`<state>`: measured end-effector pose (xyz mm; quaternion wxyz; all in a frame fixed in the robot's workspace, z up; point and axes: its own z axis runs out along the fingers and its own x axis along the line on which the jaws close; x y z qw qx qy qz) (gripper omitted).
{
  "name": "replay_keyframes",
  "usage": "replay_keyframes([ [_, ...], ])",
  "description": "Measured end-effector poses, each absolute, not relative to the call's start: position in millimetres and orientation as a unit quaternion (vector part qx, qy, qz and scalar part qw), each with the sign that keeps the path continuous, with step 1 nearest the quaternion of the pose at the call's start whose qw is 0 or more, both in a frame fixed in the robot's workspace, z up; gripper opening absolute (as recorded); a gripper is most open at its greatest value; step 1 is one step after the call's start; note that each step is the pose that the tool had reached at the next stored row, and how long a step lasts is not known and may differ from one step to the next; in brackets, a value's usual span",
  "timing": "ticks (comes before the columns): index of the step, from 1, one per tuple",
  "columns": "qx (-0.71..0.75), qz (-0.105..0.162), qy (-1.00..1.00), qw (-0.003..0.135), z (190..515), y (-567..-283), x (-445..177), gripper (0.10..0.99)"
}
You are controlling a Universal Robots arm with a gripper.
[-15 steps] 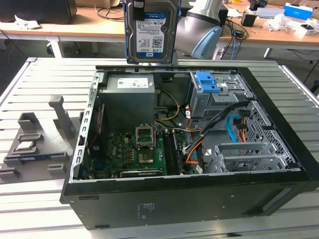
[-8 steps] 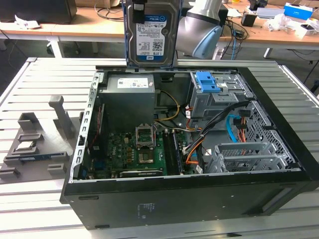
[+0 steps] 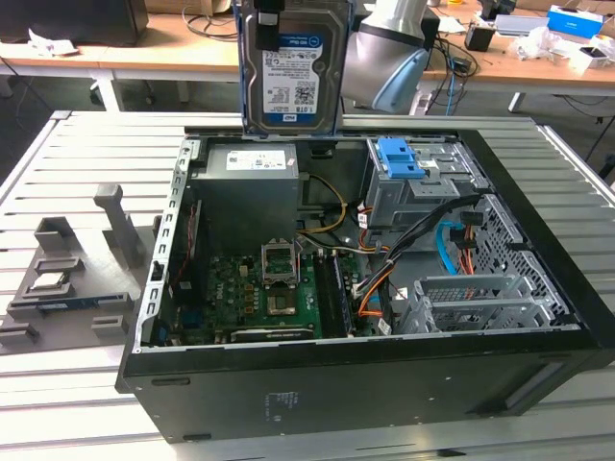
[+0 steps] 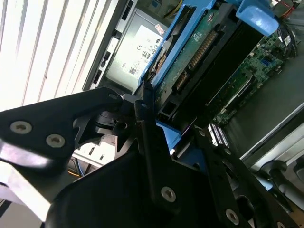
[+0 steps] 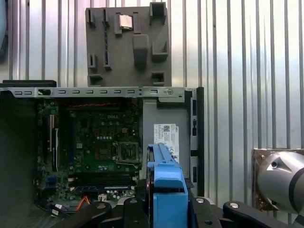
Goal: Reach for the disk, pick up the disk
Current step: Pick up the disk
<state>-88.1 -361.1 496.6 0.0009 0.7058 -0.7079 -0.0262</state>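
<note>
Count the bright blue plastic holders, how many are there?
2. One is the bracket around the disk, high above the open computer case; the other is the caddy atop the grey drive cage. Others may be hidden inside.

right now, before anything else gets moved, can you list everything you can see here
disk: 1, silver with blue-and-white label and blue bracket, held up above the case
computer case: 1, black, open, lying on the table
motherboard: 1, green, inside the case
power supply: 1, grey, inside the case below the disk
caddy: 1, blue, atop the drive cage
drive cage: 1, grey, inside the case
fixture tray: 1, grey, on the table at the exterior view's left of the case
table: 1, pale slatted metal
arm: 1, silver and blue, behind the disk
claw: 1, black, shut on the disk
</note>
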Motion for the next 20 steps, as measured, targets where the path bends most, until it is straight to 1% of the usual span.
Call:
replay_keyframes([
  [4,0.706,-0.026,-0.708,0.001,496.5,-376.9,-88.1,0.369],
  [20,0.706,-0.026,-0.708,0.001,496.0,-410.5,-88.1,0.369],
])
